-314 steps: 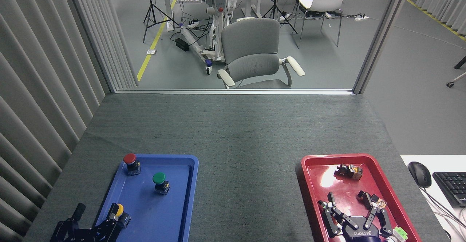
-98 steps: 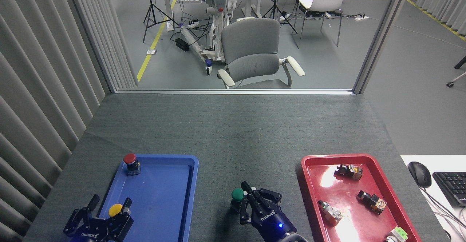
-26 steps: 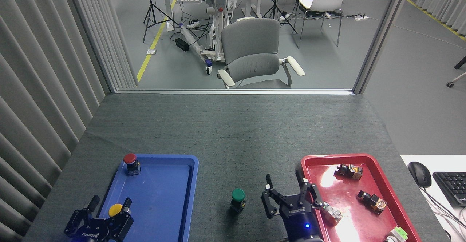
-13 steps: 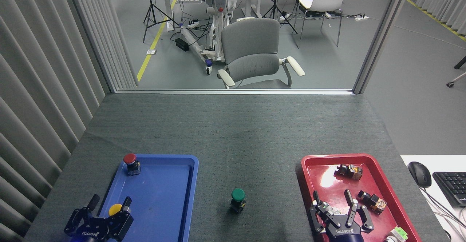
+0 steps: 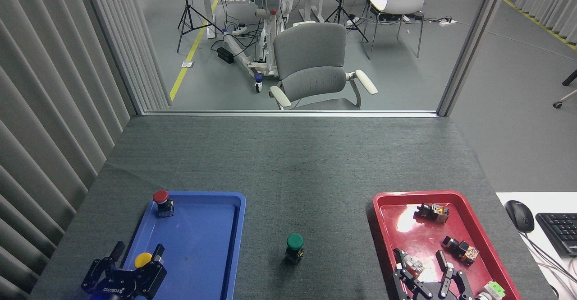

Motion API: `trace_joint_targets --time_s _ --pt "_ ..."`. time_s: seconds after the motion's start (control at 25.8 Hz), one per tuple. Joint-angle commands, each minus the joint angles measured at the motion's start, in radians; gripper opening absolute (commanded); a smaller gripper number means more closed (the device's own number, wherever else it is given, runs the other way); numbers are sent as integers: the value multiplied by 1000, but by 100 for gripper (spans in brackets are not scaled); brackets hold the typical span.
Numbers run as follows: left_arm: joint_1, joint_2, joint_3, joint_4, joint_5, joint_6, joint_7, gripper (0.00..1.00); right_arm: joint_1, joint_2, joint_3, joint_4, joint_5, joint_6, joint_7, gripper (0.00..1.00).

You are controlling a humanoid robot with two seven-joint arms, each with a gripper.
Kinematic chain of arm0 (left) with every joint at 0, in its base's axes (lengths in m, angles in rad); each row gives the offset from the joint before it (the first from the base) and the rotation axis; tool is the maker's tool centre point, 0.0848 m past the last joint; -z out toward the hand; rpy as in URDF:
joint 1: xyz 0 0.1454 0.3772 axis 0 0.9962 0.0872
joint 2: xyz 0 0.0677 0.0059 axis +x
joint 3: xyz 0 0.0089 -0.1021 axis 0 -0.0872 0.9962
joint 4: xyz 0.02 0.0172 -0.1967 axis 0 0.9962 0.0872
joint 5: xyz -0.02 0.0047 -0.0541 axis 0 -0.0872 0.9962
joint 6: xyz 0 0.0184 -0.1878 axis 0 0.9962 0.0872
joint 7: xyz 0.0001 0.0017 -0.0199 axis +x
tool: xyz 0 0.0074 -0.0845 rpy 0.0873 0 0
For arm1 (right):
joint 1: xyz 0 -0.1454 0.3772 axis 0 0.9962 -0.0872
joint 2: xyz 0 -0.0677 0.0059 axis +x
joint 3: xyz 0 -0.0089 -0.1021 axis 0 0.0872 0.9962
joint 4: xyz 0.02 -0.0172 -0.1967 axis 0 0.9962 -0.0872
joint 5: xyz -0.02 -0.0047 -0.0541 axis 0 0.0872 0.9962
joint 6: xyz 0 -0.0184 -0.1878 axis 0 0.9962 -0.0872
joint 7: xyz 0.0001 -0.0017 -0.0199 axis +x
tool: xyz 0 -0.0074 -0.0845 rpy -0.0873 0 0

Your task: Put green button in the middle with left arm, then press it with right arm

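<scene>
One green button (image 5: 295, 247) stands upright on the grey table cover (image 5: 288, 164), between both trays. Left gripper (image 5: 134, 260) and right gripper (image 5: 421, 264): fingers spread, holding nothing.

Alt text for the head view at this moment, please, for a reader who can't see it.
A green button stands upright on the dark grey table covering, between a blue tray holding red and yellow buttons and a red tray of small parts. Both grippers sit open at the bottom edge, left gripper by the yellow button, right gripper over the red tray.
</scene>
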Motion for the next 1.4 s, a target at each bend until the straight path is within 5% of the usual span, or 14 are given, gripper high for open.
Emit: trace_joint_targets --time_s 0.0,1.36 --pt "-1 -2 5 0 -1 -2 0 100 6 0 0 -5 -1 19 3 90" --pt "-4 9 23 8 10 -2 2 100 2 7 -2 -7 -1 19 0 92"
